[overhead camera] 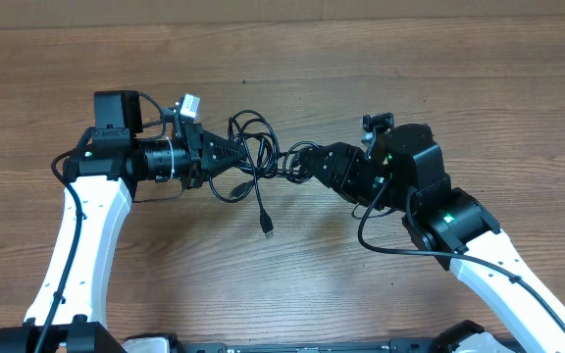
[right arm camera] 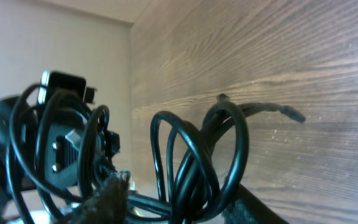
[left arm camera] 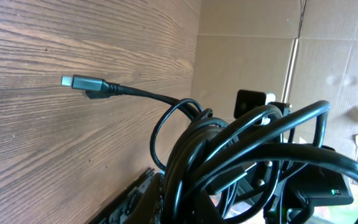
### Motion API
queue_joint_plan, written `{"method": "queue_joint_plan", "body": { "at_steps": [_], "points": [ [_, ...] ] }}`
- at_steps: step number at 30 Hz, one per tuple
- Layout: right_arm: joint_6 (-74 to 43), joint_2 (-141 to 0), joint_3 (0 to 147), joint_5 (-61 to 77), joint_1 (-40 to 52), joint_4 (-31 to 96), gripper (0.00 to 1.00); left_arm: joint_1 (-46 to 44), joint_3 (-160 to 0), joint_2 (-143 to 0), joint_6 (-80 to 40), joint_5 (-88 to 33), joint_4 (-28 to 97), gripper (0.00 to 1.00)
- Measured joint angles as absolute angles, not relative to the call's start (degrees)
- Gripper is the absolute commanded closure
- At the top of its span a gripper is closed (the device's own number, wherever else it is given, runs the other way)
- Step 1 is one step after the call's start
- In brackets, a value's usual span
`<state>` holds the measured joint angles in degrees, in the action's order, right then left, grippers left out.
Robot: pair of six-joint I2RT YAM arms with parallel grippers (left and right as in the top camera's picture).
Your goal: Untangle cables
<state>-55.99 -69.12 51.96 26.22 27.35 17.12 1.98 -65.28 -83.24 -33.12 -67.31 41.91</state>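
- Black cables [overhead camera: 261, 162] sit in 1 tangled bunch over the wooden desk [overhead camera: 282, 69], mid-scene, between the 2 arms.
- On the bunch's left side the left pincer [overhead camera: 235, 157] is clamped shut on the cables.
- At its right edge sits the right pincer [overhead camera: 298, 167]; whether it is open or closed, I cannot tell.
- 1 silver-tipped plug [overhead camera: 268, 228] trails out toward the near side.

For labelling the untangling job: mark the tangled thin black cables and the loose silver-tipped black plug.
tangled thin black cables [overhead camera: 266, 162]: overhead view, middle of the looped bundle.
silver-tipped black plug [left arm camera: 73, 81]: left wrist view, on its metal tip.
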Motion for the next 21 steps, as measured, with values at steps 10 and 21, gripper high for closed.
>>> {"method": "queue_joint_plan", "body": {
  "at_steps": [10, 21],
  "points": [
    [-57.5, -69.1, 52.0, 26.1, 27.4, 17.1, 0.83, 2.0, -65.3, -83.2, -33.1, -67.9, 41.9, 0.96],
    [-57.8, -69.1, 52.0, 25.6, 27.4, 17.1, 0.96, 2.0, -65.3, -83.2, -33.1, -68.6, 41.9, 0.96]
  ]
}}
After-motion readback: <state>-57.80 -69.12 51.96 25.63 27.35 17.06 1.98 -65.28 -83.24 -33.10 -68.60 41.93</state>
